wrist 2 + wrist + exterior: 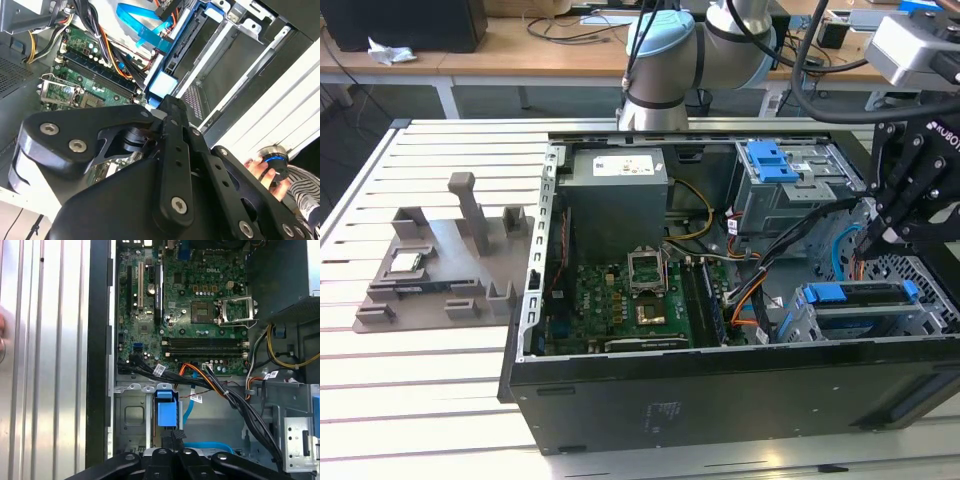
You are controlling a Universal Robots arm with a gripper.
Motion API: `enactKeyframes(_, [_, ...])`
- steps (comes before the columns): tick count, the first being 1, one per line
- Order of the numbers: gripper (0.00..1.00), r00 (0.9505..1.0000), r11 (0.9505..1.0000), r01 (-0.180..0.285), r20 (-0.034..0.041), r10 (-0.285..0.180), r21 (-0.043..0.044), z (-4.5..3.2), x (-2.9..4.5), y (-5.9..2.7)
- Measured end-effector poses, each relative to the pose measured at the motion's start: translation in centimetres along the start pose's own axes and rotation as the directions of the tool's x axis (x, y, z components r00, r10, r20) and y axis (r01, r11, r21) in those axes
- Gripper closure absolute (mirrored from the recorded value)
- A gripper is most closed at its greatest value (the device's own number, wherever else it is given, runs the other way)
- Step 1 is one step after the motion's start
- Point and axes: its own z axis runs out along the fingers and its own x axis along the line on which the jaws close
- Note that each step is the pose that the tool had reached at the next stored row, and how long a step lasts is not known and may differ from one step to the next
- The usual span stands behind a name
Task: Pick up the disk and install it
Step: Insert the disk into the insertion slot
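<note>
Now the disk (855,303) sits in a metal bay at the corner of the open case (720,390), on the exterior view's right of the motherboard (620,305), its blue carrier edge facing up. Just above that bay hangs the end effector (868,240); it is clenched. Its black linkage is near the blue carrier tab (167,410) in the first wrist view. The case rests on a slatted surface (420,400).

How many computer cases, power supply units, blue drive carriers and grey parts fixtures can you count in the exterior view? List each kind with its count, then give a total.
Computer case: 1
Power supply unit: 1
Blue drive carriers: 2
Grey parts fixture: 1
Total: 5
</note>
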Motion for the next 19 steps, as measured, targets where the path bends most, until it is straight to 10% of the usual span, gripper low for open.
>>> enactKeyframes(10, [0.89, 1.0000, 1.0000, 0.000, -0.0036, 0.000, -0.0018, 0.08, -0.34, -2.78])
enactKeyframes(19, [0.89, 1.0000, 1.0000, 0.000, -0.0039, 0.000, -0.0022, 0.43, -0.40, -3.37])
